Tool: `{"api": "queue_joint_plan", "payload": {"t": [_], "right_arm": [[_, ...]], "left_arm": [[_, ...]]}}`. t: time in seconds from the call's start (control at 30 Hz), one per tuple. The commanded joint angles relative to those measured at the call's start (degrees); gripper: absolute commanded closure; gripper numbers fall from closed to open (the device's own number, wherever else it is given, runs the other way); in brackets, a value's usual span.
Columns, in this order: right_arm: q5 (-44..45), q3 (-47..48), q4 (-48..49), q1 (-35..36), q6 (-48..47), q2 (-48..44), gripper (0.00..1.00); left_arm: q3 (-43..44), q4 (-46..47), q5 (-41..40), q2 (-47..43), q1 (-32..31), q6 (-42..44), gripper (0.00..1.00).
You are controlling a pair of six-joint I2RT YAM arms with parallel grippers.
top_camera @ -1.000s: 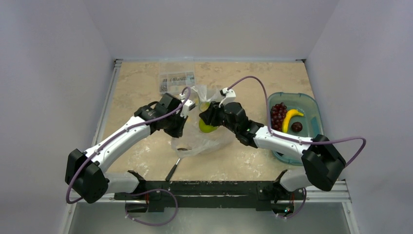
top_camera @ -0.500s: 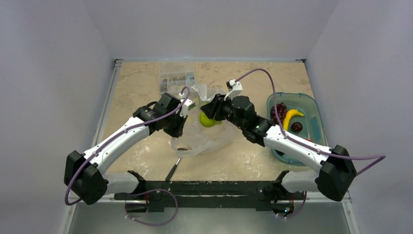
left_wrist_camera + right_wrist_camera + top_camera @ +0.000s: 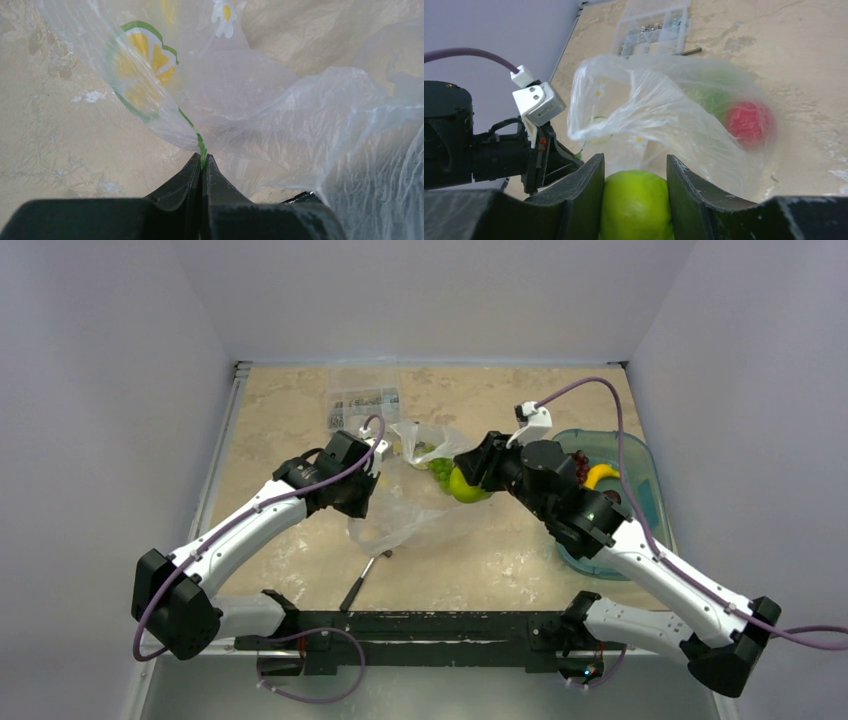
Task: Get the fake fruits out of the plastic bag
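The plastic bag (image 3: 410, 515) lies crumpled mid-table. My left gripper (image 3: 372, 472) is shut on its printed edge (image 3: 202, 150). My right gripper (image 3: 468, 480) is shut on a green apple (image 3: 466, 487) and holds it above the table, just right of the bag's mouth. In the right wrist view the apple (image 3: 636, 205) sits between the fingers, outside the bag (image 3: 659, 110). A red fruit (image 3: 749, 121) and a blurred green bunch (image 3: 714, 97) remain inside the bag. A banana (image 3: 600, 474) and purple grapes (image 3: 579, 462) lie in the teal bin (image 3: 600, 435).
A clear rigid box of small parts (image 3: 362, 403) stands at the back behind the bag. A dark-handled tool (image 3: 358, 585) lies on the table near the front. The teal bin is at the right, partly under my right arm.
My right gripper has lifted the green apple out of the bag and carried it up and to the right, toward the bin. My left gripper has kept its hold on the bag.
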Motion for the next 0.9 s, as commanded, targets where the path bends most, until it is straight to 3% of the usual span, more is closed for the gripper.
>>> {"api": "queue_joint_plan", "payload": {"t": [0.0, 0.57, 0.7, 0.87], "right_arm": [[5.6, 2.7, -3.7, -1.1, -2.5, -2.5, 1.00], [-15.0, 9.9, 17.1, -1.6, 1.0, 14.3, 1.00], [-14.8, 12.3, 15.2, -1.7, -0.3, 13.7, 1.00], [-7.9, 13.8, 6.3, -2.1, -4.0, 8.3, 1.00]], "left_arm": [[1.0, 1.0, -0.4, -0.4, -0.2, -0.5, 1.00], [1.8, 0.2, 3.9, 1.5, -0.2, 1.1, 1.00], [1.8, 0.2, 3.7, 1.5, -0.2, 1.2, 1.00], [2.0, 0.3, 3.9, 1.4, -0.3, 1.2, 1.00]]}}
